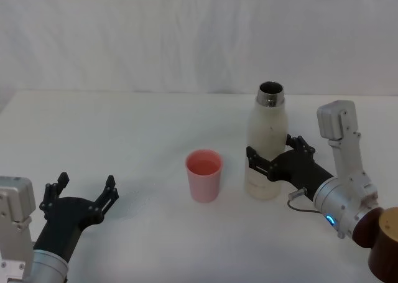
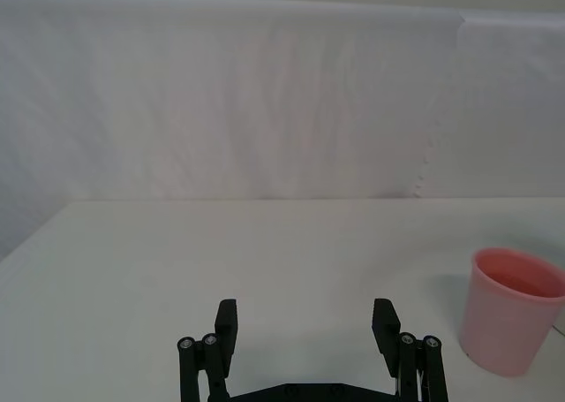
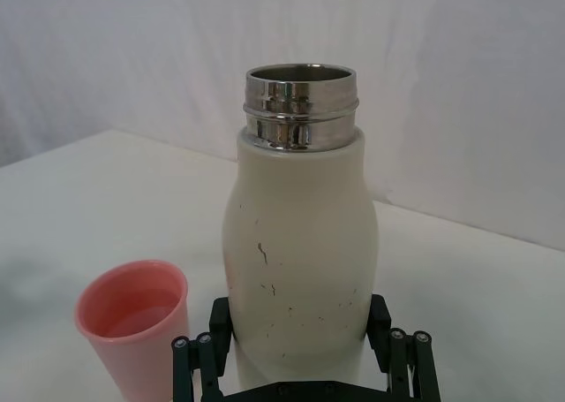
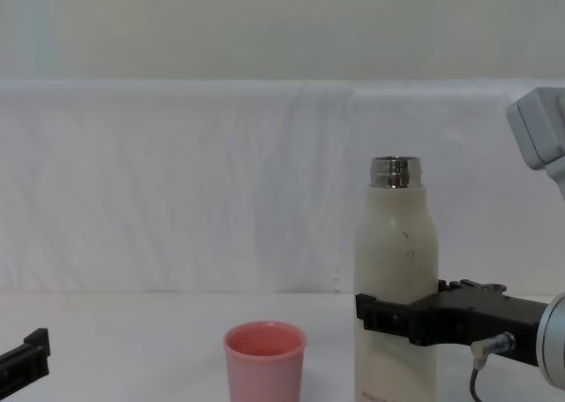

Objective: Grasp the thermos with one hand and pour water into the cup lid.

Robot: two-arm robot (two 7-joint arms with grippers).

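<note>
Head view, thermos (image 1: 266, 147): upright on the white table (image 1: 124, 127), cap off, steel neck open at the top.
Head view, right gripper (image 1: 271, 159): reaches in from the right, one finger on each side of the thermos's lower body, clamped on it.
Head view, cup (image 1: 204, 175): pink, upright, just left of the thermos and apart from it.
Head view, left gripper (image 1: 82, 194): low at the near left, well away from the cup, fingers spread apart and holding nothing.
Left wrist view, left gripper (image 2: 307, 327): fingers wide apart over bare table; the cup (image 2: 515, 310) stands off to one side.
Right wrist view, thermos (image 3: 300, 252): cream body with small dark scuffs, between the fingers of the right gripper (image 3: 300, 324), which press its sides.
Right wrist view, cup (image 3: 134, 322): beside the thermos, not touching.
Chest view, thermos (image 4: 395, 261): upright, right gripper (image 4: 397, 319) clamped across its lower half.
Chest view, cup (image 4: 265, 360): left of the thermos, much shorter.
</note>
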